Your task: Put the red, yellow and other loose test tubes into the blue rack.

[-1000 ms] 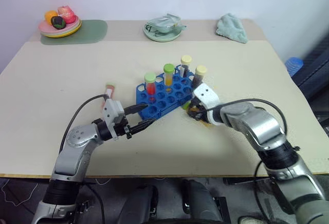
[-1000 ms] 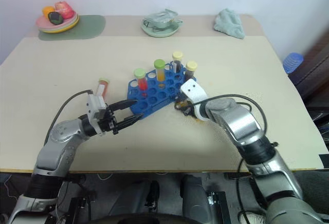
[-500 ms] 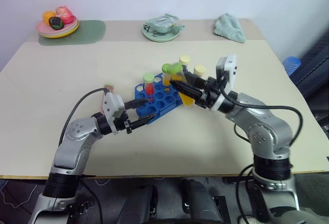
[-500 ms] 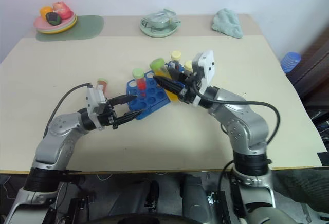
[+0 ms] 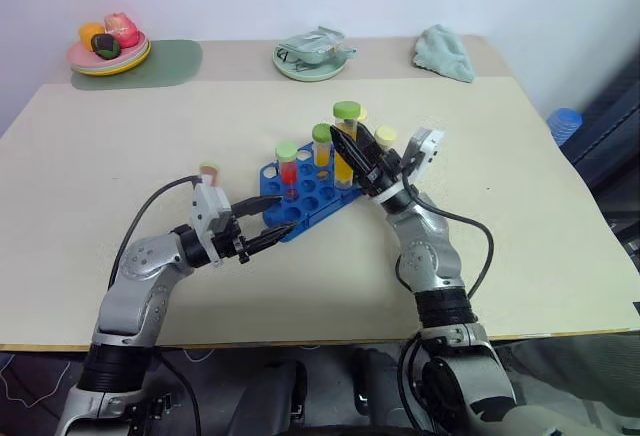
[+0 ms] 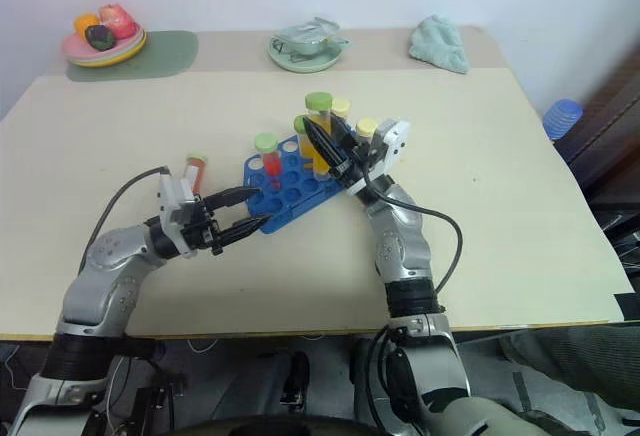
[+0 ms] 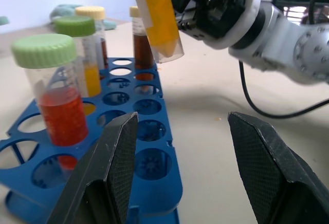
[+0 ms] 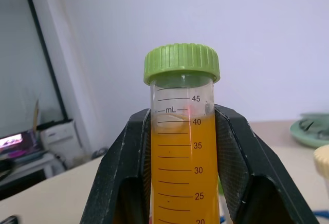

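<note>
Left arm bent at the elbow, forearm reaching level toward the near end of the blue rack (image 5: pixel 305 188). Left end effector (image 5: pixel 270 234) pointing forward and rightward, black fingers (image 7: pixel 110 175) spread apart, empty, tips just beside the rack's near corner. Right arm raised steeply from the elbow, wrist angled up and leftward above the rack's right side. Right end effector (image 5: pixel 355 151) clamped on the yellow-orange tube (image 5: pixel 345 151), one finger (image 8: pixel 126 175) pressed against either side of its body below the green cap, tube held upright, clear of the rack.
</note>
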### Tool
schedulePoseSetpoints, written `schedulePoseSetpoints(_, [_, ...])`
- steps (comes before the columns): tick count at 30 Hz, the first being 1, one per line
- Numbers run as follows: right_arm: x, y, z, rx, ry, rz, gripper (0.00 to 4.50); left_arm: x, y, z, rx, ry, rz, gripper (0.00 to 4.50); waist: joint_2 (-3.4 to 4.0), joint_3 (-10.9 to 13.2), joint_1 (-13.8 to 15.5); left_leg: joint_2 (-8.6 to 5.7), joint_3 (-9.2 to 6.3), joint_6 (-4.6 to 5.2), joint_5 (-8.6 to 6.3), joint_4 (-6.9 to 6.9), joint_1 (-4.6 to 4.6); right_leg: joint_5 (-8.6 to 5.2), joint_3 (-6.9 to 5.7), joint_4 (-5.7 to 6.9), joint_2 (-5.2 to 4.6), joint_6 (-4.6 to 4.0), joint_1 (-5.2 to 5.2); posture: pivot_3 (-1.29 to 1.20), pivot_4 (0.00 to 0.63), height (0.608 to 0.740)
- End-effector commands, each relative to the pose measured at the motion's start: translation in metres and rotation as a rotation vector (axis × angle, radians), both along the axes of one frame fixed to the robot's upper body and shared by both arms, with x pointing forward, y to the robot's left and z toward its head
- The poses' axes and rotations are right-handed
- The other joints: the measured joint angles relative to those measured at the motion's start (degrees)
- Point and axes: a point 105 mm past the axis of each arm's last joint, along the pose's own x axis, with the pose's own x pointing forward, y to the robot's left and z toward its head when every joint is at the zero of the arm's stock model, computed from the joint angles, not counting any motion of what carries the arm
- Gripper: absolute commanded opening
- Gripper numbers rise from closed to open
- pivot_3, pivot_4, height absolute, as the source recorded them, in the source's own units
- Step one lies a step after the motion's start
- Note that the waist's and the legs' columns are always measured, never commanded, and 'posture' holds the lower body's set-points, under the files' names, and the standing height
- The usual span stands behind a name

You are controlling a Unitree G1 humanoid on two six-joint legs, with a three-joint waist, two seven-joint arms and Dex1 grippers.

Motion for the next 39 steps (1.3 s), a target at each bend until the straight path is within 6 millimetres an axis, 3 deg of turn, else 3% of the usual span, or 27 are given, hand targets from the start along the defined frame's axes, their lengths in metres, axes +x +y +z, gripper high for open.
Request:
schedulePoseSetpoints(1, [0.004, 0.000, 0.006, 0.059, -0.058, -0.016, 1.61, -0.005, 0.004, 0.017, -0.014, -0.046, 0.007, 2.85, 0.02, 0.01, 0.04, 0.00, 0.00, 0.00, 0.00, 0.00, 0.00, 0.00, 0.00, 0.00, 0.00, 0.00, 0.00, 0.00, 0.150, 0.740])
schedulePoseSetpoints(14, [0.021, 0.005, -0.020, 0.075, -0.013, -0.055, 1.61, -0.009, 0.007, 0.026, -0.004, -0.047, 0.044, 2.85, 0.04, 0.01, -0.10, 0.00, -0.01, -0.09, 0.05, -0.01, 0.02, 0.00, 0.00, 0.03, 0.01, 0.00, 0.00, 0.00, 0.150, 0.740])
schedulePoseSetpoints(26, [0.030, -0.008, -0.036, 0.038, 0.016, -0.150, 1.61, -0.007, 0.006, 0.030, -0.004, -0.059, 0.049, 2.85, 0.04, 0.01, -0.75, 0.00, -0.02, -0.13, 0.07, -0.01, 0.03, 0.00, 0.00, 0.04, 0.01, -0.01, 0.01, 0.00, 0.150, 0.740])
schedulePoseSetpoints(39, [0.021, -0.009, -0.058, -0.030, 0.016, -0.195, 1.61, -0.006, 0.004, 0.031, -0.006, -0.058, 0.039, 2.85, 0.04, -0.03, -1.11, 0.00, -0.05, -0.17, 0.09, -0.01, 0.07, 0.00, -0.01, 0.07, 0.01, -0.01, 0.06, 0.00, 0.150, 0.740])
